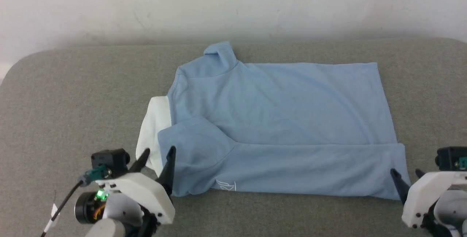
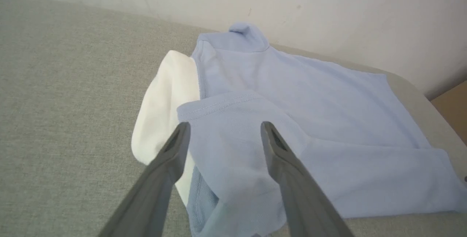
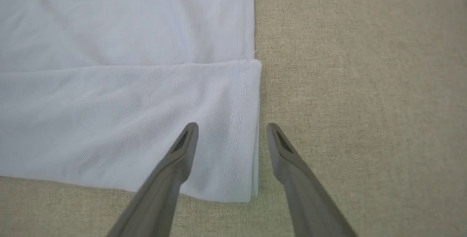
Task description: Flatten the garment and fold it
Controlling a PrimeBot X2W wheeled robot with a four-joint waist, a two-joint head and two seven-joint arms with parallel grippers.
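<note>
head view: garment (image 1: 277, 120) lying part-folded on grey surface (image 1: 73, 94), left gripper (image 1: 159, 150) gaping at sleeve (image 1: 193, 145), right gripper (image 1: 405, 171) gaping at hem (image 1: 397, 160); risking snag on soft fold, dragging it open.

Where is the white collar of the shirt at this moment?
In the head view, the white collar sticks out at the left end of the blue shirt, close to the tips of the open left end effector.

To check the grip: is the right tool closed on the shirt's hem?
No, the right tool stands wide open over the garment's hem corner.
</note>
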